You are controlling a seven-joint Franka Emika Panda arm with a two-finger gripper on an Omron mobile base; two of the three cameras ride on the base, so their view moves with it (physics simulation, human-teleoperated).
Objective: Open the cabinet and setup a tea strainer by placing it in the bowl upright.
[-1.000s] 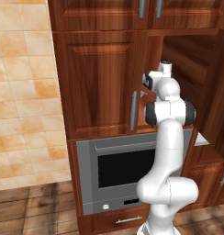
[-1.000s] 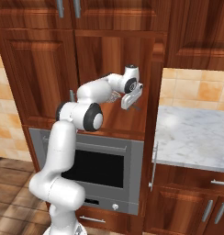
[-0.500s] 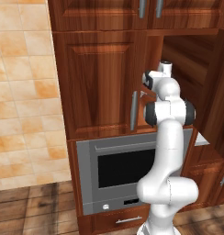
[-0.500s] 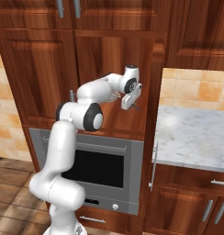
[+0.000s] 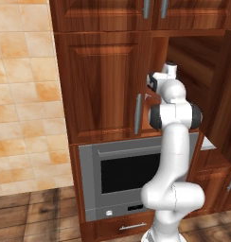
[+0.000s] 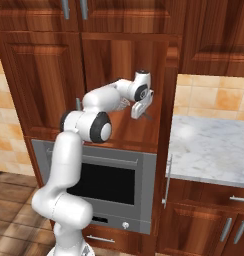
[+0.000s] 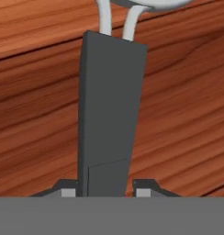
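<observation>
To the left of the gripper [image 6: 139, 111], one door of the cabinet [image 5: 103, 85] is closed, its grey bar handle [image 5: 137, 113] upright. The half beside it is open, so we count the first step as done. The arm reaches into that open bay above the oven [image 5: 131, 175], with the gripper inside, just over the cabinet floor.

Seen from the hand, a flat dark handle runs straight ahead between the two fingertips, and two pale wires at its far end curve into a silver rim. We take this for the tea strainer [image 7: 111, 101], lying on the wood directly in front of the gripper. The jaws look just clear of the base of that handle, one on either side. The view is tight, though, so we judge it not yet a pinch rather than call it certain.

Right of the gripper and lower, the marble counter [image 6: 214, 150] runs along the tiled wall.

Left to do, as we read it: lift the strainer out of the cabinet, carry it to the bowl and stand it upright inside.
</observation>
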